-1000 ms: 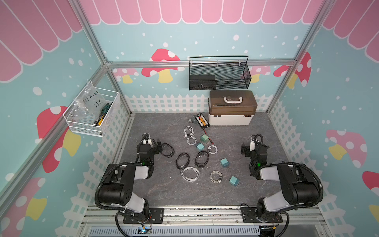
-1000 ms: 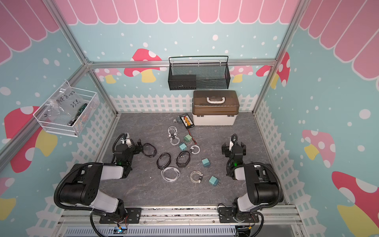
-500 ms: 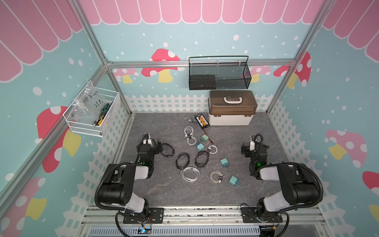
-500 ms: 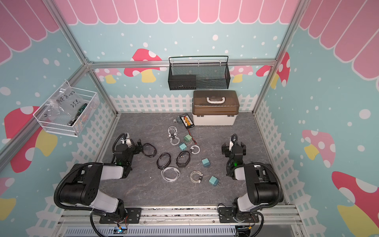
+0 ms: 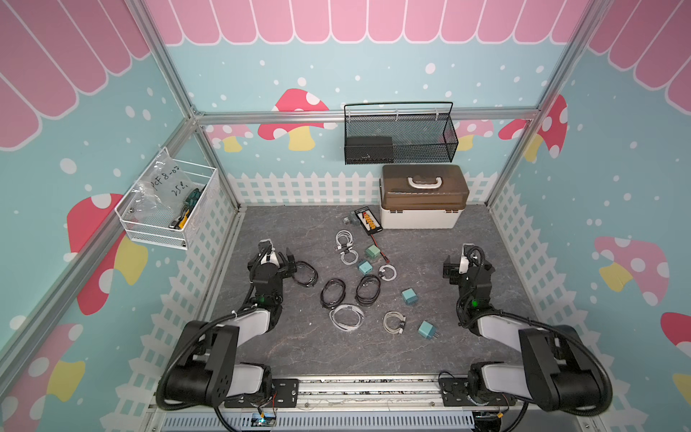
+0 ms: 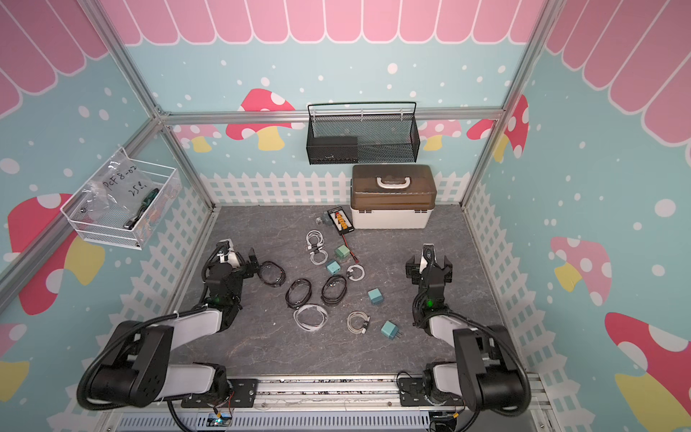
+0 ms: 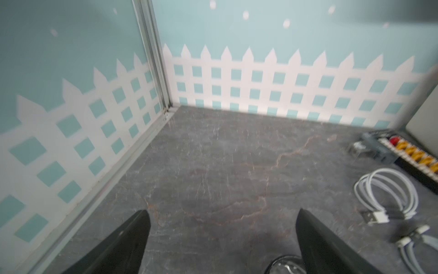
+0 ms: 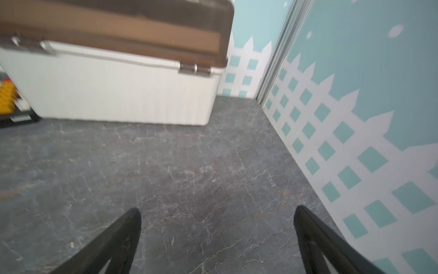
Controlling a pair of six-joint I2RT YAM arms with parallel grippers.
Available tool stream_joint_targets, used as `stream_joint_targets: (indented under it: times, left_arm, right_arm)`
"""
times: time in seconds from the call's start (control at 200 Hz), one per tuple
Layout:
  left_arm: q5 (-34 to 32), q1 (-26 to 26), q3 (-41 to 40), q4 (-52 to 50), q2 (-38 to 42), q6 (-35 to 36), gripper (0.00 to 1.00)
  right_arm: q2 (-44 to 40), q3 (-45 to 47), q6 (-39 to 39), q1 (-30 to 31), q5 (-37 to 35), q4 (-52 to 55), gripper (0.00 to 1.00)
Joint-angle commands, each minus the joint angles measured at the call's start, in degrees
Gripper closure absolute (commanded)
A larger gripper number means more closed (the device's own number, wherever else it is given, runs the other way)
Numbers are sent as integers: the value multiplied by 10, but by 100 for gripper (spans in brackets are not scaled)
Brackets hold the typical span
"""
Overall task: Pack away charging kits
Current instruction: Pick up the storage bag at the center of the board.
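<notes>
Viewed from above, grey table. At the left, left gripper, spread wide, holding nothing, just beside a black cable coil. At the right, right gripper, equally wide, empty, over bare surface. Scattered mid-table between them, four teal plug cubes, white cable coils and more black ones. At the far side, white box with brown lid shut.

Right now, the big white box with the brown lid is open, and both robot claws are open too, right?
No: the big white box with the brown lid is shut, as both top views show. The left gripper and right gripper are open.
</notes>
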State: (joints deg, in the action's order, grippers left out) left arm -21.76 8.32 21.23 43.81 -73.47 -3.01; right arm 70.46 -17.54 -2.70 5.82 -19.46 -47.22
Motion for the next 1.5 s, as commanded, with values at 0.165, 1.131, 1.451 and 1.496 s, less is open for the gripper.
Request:
stream_joint_targets:
  times: [0.165,1.131,1.451,1.496]
  left_arm:
    - [218,24,152,-437,225,-173,1]
    - [-56,545,540,-819,-238,-316,31]
    - [-77,518,653,-882,-396,-286,34]
    - [-66,512,670,-889,-417,-284,36]
  right_arm:
    - [-238,-45,-242,1,99,321,1]
    - [13,-181,-347,40,202,517,39]
    - [28,-164,-338,32,179,508,39]
    - [30,-163,-337,32,178,507,39]
